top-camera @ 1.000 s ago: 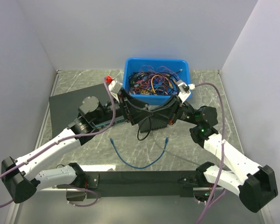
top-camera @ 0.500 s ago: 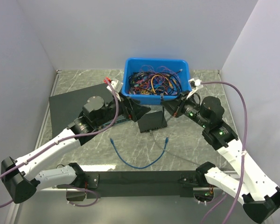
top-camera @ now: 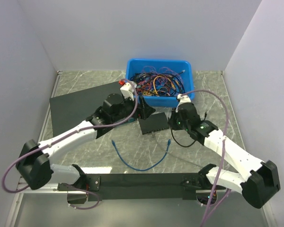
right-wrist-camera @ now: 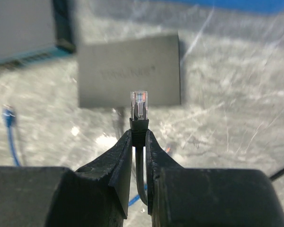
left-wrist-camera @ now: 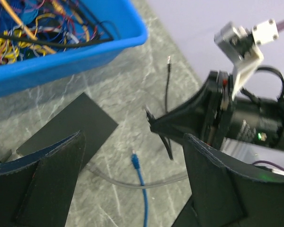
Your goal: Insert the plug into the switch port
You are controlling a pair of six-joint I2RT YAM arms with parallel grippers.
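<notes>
The blue cable (top-camera: 141,166) lies in a U on the table, with clear plugs at its left end (top-camera: 113,141) and right end (top-camera: 169,141); neither is held. One plug shows between my left fingers (left-wrist-camera: 134,160). The small black box (top-camera: 153,124) lies flat in the middle; a row of ports shows along its near edge. My left gripper (top-camera: 148,109) is open and empty, hovering at the box's left (left-wrist-camera: 132,137). My right gripper (top-camera: 173,121) is right of the box, shut (right-wrist-camera: 138,135) on a black cable's clear connector (right-wrist-camera: 138,106), which points at the box (right-wrist-camera: 130,68).
A blue bin (top-camera: 132,64) full of tangled coloured wires stands behind the box. A black mat (top-camera: 75,104) lies at the left. The larger black unit with a blue strip (right-wrist-camera: 19,28) sits left of the box. A black bar (top-camera: 142,180) spans the near edge.
My right gripper has swung down and in from the bin's corner to the box's right side, carrying the black cable. My left gripper has moved down and turned.
</notes>
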